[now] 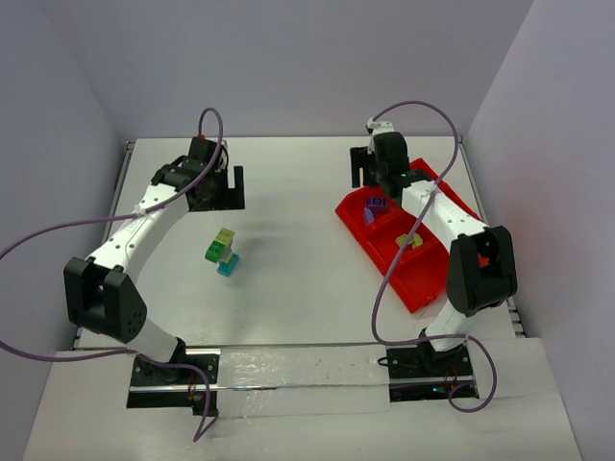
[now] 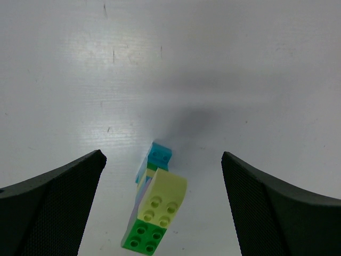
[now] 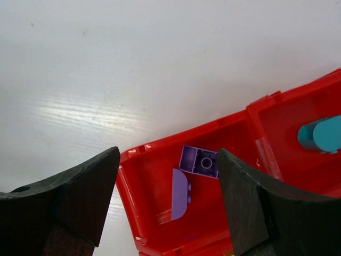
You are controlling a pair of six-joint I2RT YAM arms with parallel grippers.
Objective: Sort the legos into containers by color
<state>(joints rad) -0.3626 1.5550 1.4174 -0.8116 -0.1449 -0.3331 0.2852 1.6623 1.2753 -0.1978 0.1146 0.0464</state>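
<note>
Left pincer [image 2: 161, 159] gapes wide, empty, clear of the lego stack [image 2: 154, 213] standing upright on the counter [image 2: 240, 64]; right pincer [image 3: 168, 154] likewise, touching no purple bricks [image 3: 199, 161].

No legible text, no labels, no brand marks, no numbers, no signs in any of the three views
</note>
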